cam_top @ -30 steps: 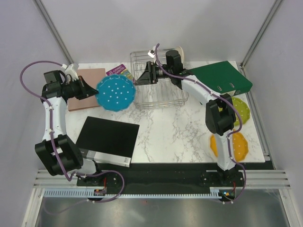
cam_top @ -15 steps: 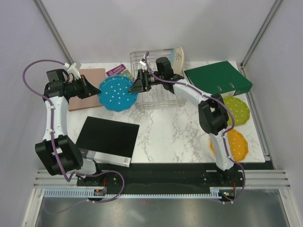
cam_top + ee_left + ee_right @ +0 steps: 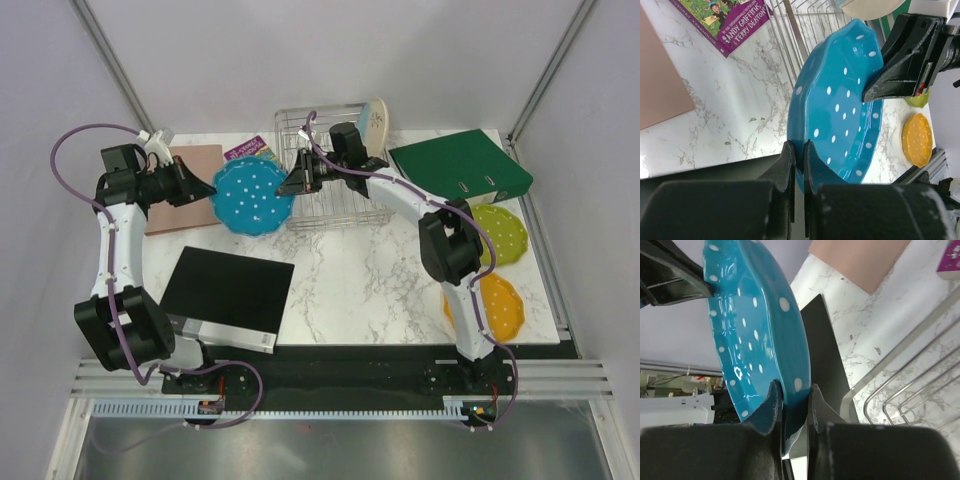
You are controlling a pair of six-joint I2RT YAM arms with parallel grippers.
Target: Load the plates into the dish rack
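Observation:
The blue plate (image 3: 252, 195) with white dots hangs nearly flat above the table, just left of the dish rack (image 3: 340, 210). My left gripper (image 3: 207, 190) is shut on its left rim (image 3: 800, 150). My right gripper (image 3: 285, 185) is shut on the opposite rim (image 3: 792, 390), jaws pinching the scalloped edge. A cream plate (image 3: 378, 118) stands in the rack's back right corner. The green plate (image 3: 507, 235) and the orange plate (image 3: 500, 305) lie flat at the table's right side, partly behind the right arm.
A green binder (image 3: 465, 165) lies right of the rack. A pinkish-brown board (image 3: 185, 195) and a purple book (image 3: 250, 150) sit back left. A black pad (image 3: 228, 290) lies front left, under the left arm's reach.
My right gripper moved slightly down beside the blue plate and closed on its right rim. The left gripper kept hold and shifted the plate slightly right.

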